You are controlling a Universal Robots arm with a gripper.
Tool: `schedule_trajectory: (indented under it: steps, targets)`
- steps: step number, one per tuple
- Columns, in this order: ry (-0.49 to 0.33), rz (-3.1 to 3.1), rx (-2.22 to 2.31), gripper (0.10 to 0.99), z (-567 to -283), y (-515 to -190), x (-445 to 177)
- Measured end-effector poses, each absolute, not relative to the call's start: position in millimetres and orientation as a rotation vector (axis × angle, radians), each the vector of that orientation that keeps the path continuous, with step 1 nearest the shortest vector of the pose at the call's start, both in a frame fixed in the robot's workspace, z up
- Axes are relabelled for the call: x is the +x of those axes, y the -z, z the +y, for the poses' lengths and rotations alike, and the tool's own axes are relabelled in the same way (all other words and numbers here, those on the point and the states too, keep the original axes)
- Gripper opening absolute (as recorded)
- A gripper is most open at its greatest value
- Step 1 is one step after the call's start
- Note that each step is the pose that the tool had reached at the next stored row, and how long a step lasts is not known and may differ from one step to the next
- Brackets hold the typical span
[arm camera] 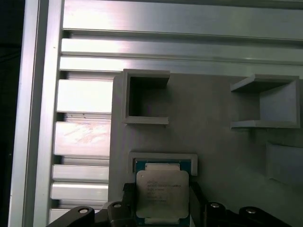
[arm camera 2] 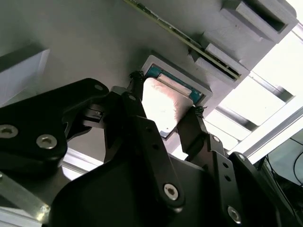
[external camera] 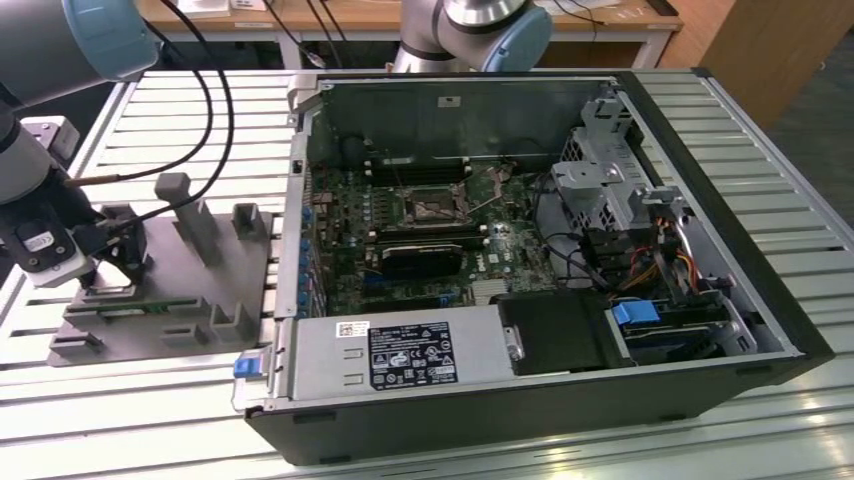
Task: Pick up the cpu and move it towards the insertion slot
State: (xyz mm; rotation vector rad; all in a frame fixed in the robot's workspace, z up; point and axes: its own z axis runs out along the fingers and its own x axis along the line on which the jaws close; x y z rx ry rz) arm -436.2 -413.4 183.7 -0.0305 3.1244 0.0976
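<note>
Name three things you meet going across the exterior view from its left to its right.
end effector → insertion slot → metal drive cage

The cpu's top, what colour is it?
The cpu is shiny silver on top, clearest in the first wrist view.

Bright even light; glare on cpu (arm camera 2: 163, 106), table slats (arm camera 2: 258, 90) washed out.

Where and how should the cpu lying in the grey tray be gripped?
By two opposite side edges, coming straight down from above. The cpu lies flat in a shallow recess of the grey tray; its broad top is smooth, so probably only the thin rim offers a hold. The gripper is right at it.
</note>
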Motion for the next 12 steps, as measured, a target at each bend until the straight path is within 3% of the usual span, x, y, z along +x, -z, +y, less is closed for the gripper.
schedule_trajectory:
  steps: [12]
  targets:
    - [-0.099, 3.124, -0.031, 0.537, -413, -201, -436]
